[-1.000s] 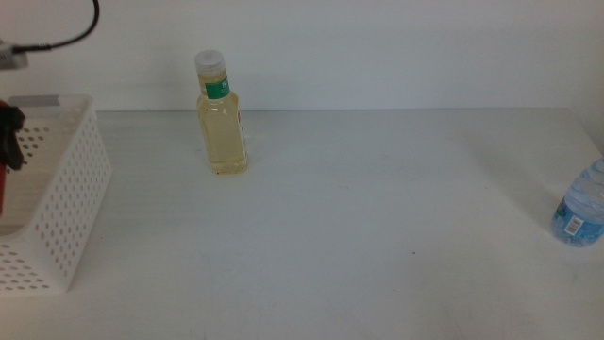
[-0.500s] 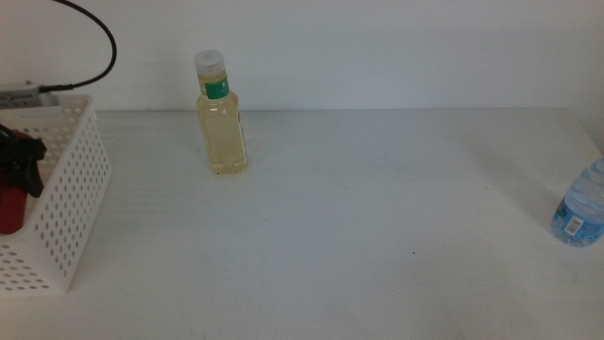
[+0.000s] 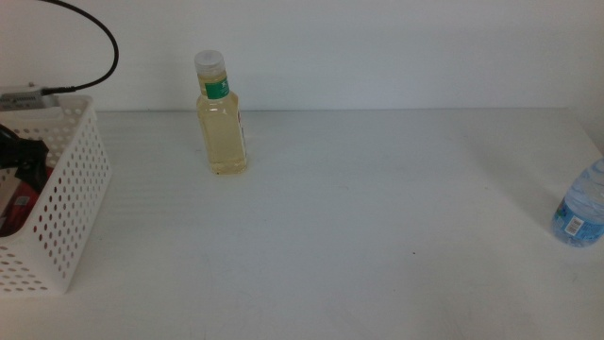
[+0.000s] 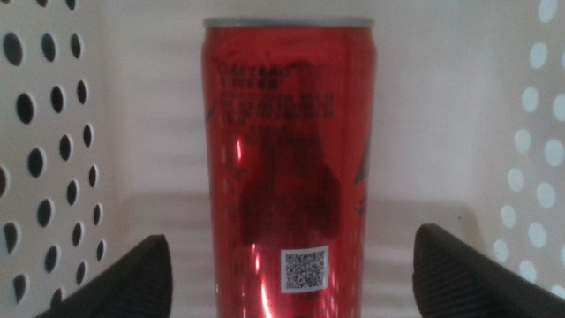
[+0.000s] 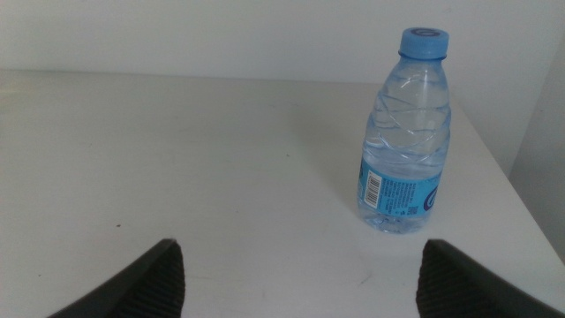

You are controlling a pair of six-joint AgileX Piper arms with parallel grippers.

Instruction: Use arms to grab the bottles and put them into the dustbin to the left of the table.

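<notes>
A clear squarish bottle (image 3: 223, 123) of pale yellow liquid stands upright at the back left of the white table (image 3: 359, 227). A small water bottle (image 3: 580, 210) with a blue cap stands at the right edge. The right wrist view shows it (image 5: 406, 141) upright, ahead of my open, empty right gripper (image 5: 296, 265). My left gripper (image 3: 21, 156) is inside the white perforated dustbin (image 3: 66, 198) at the left. Its jaws stand open on both sides of a red can (image 4: 290, 159), with a gap on each side. The can lies in the bin (image 3: 14, 212).
The dustbin's perforated walls (image 4: 53, 132) close in on both sides of the left gripper. A black cable (image 3: 94, 38) loops above the bin. The table's right edge runs close to the water bottle. A white wall stands behind the table.
The left gripper came down into the dustbin with the red can. The can has dropped lower in the bin, and the jaws now stand apart from it. The bottles have not moved.
</notes>
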